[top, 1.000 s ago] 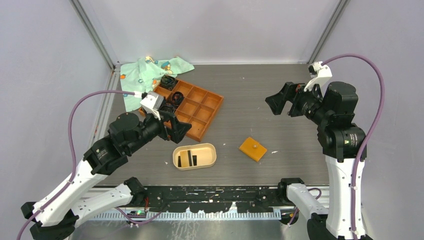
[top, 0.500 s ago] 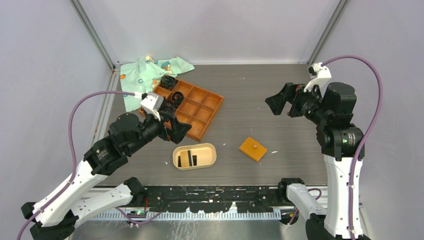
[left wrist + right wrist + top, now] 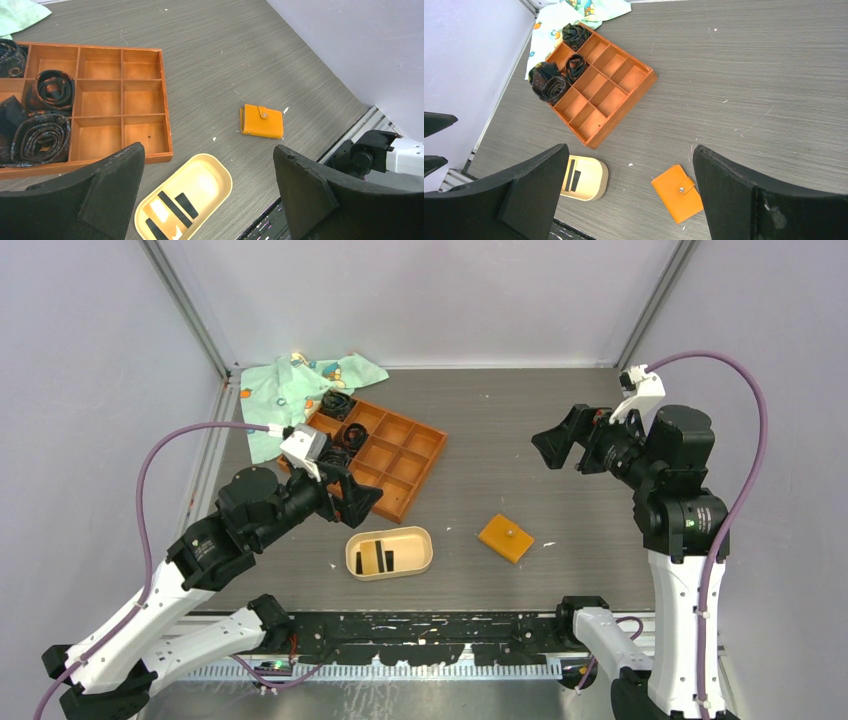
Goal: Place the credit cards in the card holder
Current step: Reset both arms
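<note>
Left end effector [image 3: 352, 493] is hovering spread wide, gripping nothing, by the near corner of the orange grid tray [image 3: 398, 456]. Right end effector [image 3: 558, 443] is hanging spread wide, gripping nothing, above the tabletop [image 3: 500, 410]. Credit cards [image 3: 172, 207] are lying flat inside the cream tray [image 3: 227, 178], dark strips on its pale floor. Cream tray is sitting on the tabletop just in front of the grid tray. Coiled black bands [image 3: 555, 82] are sitting in the tray's far-left compartments. Orange card holder is lying shut to the right of the cream tray, apart from it.
</note>
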Robot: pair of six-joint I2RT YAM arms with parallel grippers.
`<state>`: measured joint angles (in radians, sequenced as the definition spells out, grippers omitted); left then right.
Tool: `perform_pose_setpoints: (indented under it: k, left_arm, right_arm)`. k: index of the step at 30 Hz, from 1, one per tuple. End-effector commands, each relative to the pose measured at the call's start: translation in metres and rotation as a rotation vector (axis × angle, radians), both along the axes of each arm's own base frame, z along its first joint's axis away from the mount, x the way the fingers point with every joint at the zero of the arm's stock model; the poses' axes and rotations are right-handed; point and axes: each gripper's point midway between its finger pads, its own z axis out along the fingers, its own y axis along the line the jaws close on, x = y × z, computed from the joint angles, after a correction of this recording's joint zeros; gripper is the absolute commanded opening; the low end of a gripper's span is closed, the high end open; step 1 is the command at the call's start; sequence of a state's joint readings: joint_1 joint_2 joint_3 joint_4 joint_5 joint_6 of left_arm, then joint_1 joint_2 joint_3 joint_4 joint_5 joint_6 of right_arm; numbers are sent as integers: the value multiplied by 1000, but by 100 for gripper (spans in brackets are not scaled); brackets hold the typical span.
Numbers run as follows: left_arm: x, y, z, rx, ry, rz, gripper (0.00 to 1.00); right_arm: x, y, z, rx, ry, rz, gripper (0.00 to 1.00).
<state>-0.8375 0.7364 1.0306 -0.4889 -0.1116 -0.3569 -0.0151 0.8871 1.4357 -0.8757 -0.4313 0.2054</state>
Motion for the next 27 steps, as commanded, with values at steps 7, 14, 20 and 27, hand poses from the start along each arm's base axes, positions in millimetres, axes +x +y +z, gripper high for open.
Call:
perform_pose_setpoints:
  k: [7, 14, 20, 27]
  left_arm:
    - [0, 2, 13, -29, -49, 4, 100]
    - [1, 3, 13, -24, -51, 7, 100]
    - [2, 3, 11, -18, -51, 8, 100]
    - [2, 3, 12, -17, -52, 9, 100]
  right_arm:
    - [-2, -4, 20, -3, -87, -21, 99]
    - [-1, -4, 22, -6, -91, -23, 99]
    - [-1, -4, 21, -8, -89, -21, 100]
    - [-1, -5, 21, -9, -92, -26, 99]
